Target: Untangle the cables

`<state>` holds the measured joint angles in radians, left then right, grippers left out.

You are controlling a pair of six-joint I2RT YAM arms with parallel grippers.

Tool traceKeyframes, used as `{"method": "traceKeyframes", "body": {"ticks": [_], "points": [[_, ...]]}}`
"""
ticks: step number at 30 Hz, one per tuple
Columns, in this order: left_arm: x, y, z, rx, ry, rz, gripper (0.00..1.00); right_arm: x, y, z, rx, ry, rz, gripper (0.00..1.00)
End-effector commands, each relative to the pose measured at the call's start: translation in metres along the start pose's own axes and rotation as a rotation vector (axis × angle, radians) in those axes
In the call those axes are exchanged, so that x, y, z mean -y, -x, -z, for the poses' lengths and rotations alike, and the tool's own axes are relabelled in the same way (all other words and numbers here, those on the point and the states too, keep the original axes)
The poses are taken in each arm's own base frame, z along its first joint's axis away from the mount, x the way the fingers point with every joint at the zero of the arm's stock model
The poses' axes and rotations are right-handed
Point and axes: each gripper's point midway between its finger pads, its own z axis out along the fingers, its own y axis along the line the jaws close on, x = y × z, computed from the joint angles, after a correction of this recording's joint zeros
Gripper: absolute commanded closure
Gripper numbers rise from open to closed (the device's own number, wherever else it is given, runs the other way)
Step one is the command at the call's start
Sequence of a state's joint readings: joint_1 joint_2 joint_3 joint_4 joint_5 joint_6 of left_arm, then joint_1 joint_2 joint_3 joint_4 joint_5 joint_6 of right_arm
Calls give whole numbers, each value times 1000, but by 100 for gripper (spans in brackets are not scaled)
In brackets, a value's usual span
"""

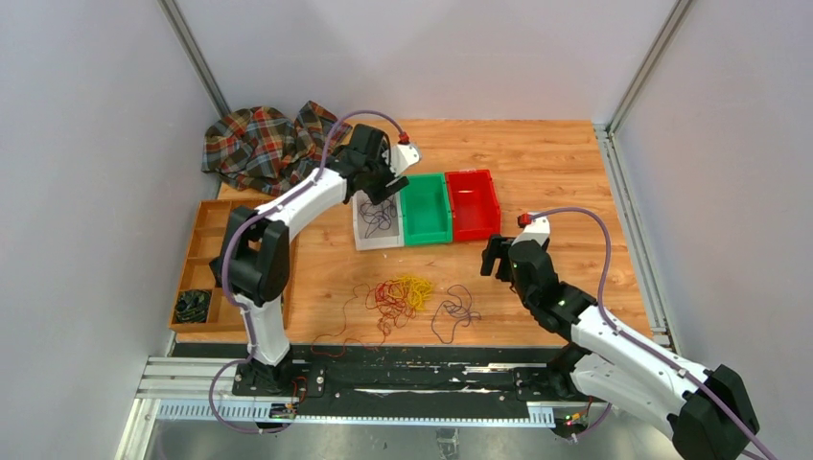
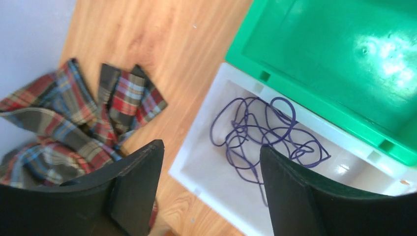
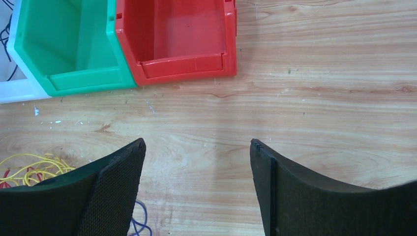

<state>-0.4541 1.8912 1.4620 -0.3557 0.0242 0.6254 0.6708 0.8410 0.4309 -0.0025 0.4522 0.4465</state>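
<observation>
The cables lie mostly in a loose heap on the table near its front edge, between the two arm bases. Yellow strands sit on the heap's right side and red ones on its left, the two laced together. A thin dark red strand trails off to the left toward the front edge. Just right of the heap lies a purple strand in open loops; whether it touches the yellow is hard to tell from above.

One more purple cable lies coiled inside the white bin, apart from the rest. That bin is the left one of a row of three touching bins, with the green bin in the middle and the red bin on the right.

The left gripper hangs over the white bin with its jaws spread wide and nothing between them. The right gripper is over bare wood, right of the heap and on the near side of the red bin, also spread wide and holding nothing. Its left finger is beyond and to the right of the purple strand on the table.

A plaid cloth is crumpled in the far left corner. A wooden tray runs along the left edge, with dark cords in its nearest compartment.
</observation>
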Motion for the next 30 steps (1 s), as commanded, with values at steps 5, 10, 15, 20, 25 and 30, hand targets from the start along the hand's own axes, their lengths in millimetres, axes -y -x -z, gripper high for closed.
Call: {"method": "traceKeyframes", "body": {"ticks": [5,10,15,20,25,30], "points": [[-7,45,71,131,-85,-17,21,-2,0,3,-12,22,-22,22],[25,34,78,134,-215,-41,23,-1,-5,2,-25,21,-26,22],[57,8,70,95,-315,-92,24,0,-11,0,-43,15,-19,22],[69,-14,55,50,-344,-189,26,-1,-15,-4,-56,13,-13,22],[36,-19,22,11,-135,-168,50,-3,-20,-7,-70,14,-13,23],[23,-17,6,27,-49,-170,61,-3,-25,-8,-85,17,-9,23]]}}
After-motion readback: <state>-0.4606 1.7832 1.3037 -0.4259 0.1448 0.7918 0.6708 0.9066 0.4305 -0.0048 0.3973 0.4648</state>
